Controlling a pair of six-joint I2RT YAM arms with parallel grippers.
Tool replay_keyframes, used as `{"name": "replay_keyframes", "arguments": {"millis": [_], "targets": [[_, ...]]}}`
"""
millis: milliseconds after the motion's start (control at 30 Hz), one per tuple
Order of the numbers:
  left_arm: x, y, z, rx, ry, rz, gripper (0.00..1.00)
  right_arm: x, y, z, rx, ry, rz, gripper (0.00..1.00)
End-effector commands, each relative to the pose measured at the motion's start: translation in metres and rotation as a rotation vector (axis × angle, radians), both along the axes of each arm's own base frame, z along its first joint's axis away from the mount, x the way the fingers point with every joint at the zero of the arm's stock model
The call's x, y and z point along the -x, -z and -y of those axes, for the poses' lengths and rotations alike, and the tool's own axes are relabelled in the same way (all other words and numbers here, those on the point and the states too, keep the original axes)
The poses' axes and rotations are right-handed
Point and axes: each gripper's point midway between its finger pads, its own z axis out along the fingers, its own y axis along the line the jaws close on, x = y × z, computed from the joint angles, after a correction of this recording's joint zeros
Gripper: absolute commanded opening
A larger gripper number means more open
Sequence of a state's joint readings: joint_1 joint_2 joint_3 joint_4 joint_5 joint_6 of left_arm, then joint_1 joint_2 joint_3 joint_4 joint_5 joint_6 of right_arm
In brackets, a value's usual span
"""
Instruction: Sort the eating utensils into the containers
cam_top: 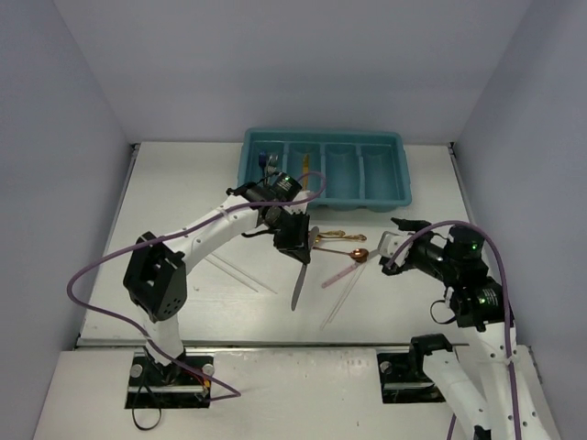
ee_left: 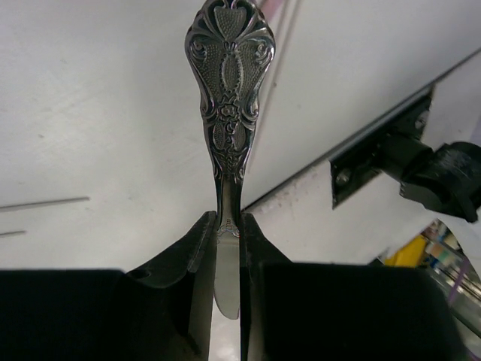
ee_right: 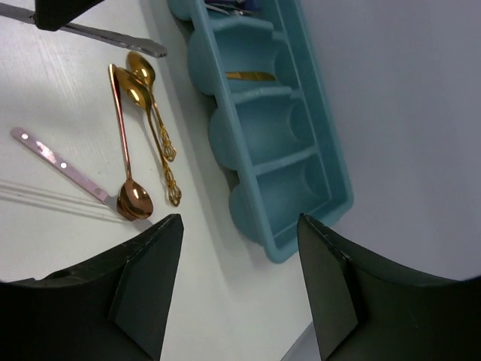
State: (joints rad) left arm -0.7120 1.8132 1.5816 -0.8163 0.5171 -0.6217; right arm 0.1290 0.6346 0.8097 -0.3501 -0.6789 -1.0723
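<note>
The left gripper (ee_left: 228,226) pinches a silver knife (ee_left: 229,98), whose long axis runs near to far, much like the tray's compartments. The tray (cam_top: 348,202) lies just beyond this arm, with nothing between. The right gripper (ee_right: 239,248) hangs spread near the gold spoons (ee_right: 150,113), off to the side

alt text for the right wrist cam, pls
Right gripper, jaws open and empty, hovers over a white table beside a teal four-compartment cutlery tray holding a gold utensil in one middle compartment. Three gold-toned spoons and a pink-handled utensil lie on the table at left.
</note>
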Motion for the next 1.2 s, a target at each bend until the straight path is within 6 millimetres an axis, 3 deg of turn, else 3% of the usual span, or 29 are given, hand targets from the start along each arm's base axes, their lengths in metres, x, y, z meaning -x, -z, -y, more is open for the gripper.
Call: {"name": "replay_keyframes", "arguments": {"millis": [0,267,500,633,833,1033,1167], "targets": [[0.025,-0.056,0.019,0.225,0.058,-0.021,0.0,0.016,-0.003,-0.032,0.129,-0.3,0.165,0.58],[0.039,-0.059,0.029,0.315,0.074,-0.119,0.0,0.061,0.043,-0.108,0.313,-0.66,0.067,0.57],[0.043,-0.059,0.034,0.331,0.1,-0.142,0.0,0.086,0.06,-0.144,0.354,-0.807,-0.003,0.62],[0.046,-0.055,0.035,0.325,0.105,-0.157,0.0,0.094,0.071,-0.149,0.398,-0.859,0.009,0.62],[0.054,-0.055,0.039,0.324,0.127,-0.16,0.0,0.089,0.081,-0.154,0.454,-0.896,0.032,0.59],[0.057,-0.06,0.044,0.338,0.147,-0.16,0.0,0.078,0.097,-0.155,0.542,-0.917,0.051,0.45],[0.06,-0.059,0.043,0.336,0.153,-0.159,0.0,0.073,0.101,-0.156,0.571,-0.919,0.058,0.28]]}}
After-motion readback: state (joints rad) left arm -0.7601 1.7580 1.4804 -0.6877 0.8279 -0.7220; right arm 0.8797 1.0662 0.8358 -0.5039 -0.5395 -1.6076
